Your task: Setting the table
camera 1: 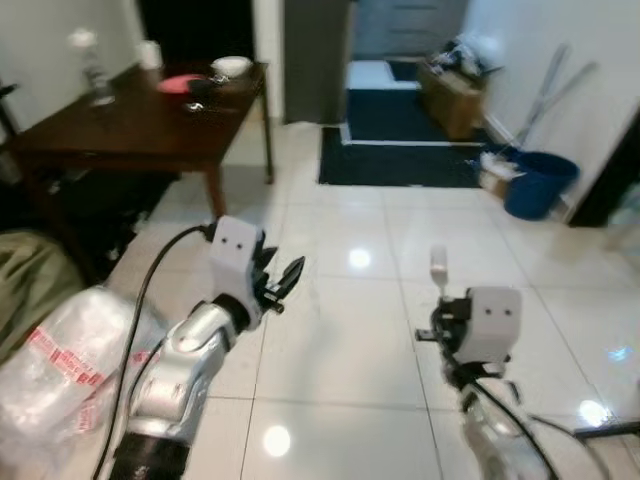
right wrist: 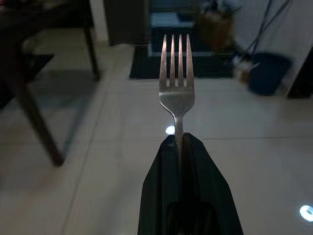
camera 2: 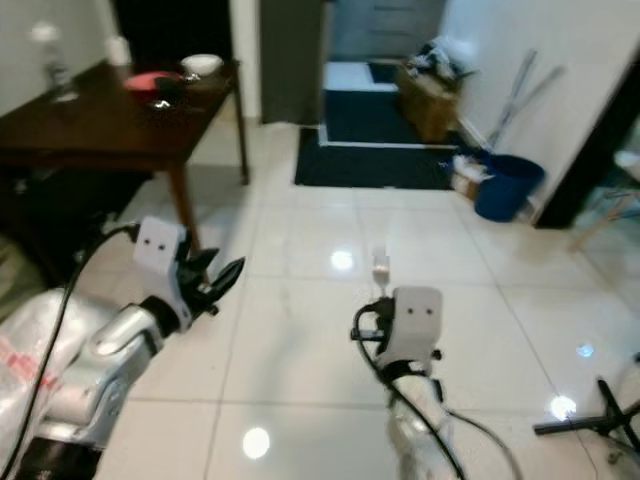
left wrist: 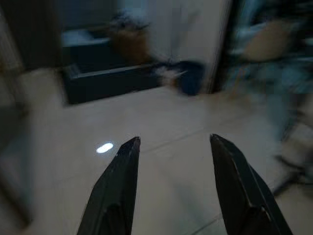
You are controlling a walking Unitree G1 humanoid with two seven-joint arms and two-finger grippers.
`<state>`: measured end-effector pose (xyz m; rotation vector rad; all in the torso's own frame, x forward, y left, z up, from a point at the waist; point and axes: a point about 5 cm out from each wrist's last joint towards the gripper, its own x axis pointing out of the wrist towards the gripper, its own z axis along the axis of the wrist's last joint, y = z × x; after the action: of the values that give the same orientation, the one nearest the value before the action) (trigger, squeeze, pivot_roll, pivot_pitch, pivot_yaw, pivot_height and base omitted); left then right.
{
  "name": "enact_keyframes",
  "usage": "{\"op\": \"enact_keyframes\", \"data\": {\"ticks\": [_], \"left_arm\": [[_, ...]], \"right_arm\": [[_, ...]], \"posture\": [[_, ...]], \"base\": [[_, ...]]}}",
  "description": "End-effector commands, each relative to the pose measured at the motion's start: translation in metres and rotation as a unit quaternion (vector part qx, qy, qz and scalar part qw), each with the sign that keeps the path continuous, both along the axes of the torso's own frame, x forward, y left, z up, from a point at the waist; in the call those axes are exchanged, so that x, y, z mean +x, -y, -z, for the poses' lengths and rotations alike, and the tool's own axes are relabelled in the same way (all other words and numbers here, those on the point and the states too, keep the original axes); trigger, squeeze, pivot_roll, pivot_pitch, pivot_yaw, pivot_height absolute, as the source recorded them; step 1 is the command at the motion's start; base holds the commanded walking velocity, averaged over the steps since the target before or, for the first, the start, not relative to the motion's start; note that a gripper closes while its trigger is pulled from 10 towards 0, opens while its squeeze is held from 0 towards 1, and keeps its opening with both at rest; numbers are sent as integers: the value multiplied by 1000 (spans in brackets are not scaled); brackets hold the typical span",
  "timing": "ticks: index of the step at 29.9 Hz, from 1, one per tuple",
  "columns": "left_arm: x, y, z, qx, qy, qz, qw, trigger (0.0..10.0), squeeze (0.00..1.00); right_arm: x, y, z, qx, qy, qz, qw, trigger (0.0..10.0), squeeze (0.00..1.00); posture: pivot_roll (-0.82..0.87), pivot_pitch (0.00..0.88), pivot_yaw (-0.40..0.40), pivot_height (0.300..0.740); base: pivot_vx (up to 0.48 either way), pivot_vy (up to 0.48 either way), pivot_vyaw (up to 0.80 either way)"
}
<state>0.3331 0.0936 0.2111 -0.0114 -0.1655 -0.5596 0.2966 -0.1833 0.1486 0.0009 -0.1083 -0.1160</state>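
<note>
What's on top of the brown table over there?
On the brown table sit a white bowl, something pink, a dark object beside it, and a clear bottle-like thing. They're too blurry to name surely.

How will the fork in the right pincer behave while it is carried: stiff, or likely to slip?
The fork looks like metal, so probably stiff and light. The right pincer pinches only its thin, smooth handle, with the tines far out, so it might pivot or slip if jolted.

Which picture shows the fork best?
The right wrist view: the fork is close and sharp, tines up, its handle pinched in the right gripper. In both eye views it is a small pale blur above that gripper.
</note>
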Motion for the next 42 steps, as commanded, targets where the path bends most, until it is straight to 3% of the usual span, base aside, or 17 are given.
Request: {"op": "enact_keyframes", "data": {"ticks": [1, 42], "left_arm": [[1, -10, 4, 9, -2, -17, 1000, 10000, 0], [1, -4, 4, 10, 5, -5, 1000, 10000, 0]], "right_arm": [[1, -8, -1, 4, 3, -12, 1000, 10000, 0], [2, -8, -1, 3, 6, -12, 1000, 10000, 0]], "posture": [[29, 49, 83, 740], [24, 37, 86, 740]], "base": [[480, 0, 0], [480, 0, 0]]}}
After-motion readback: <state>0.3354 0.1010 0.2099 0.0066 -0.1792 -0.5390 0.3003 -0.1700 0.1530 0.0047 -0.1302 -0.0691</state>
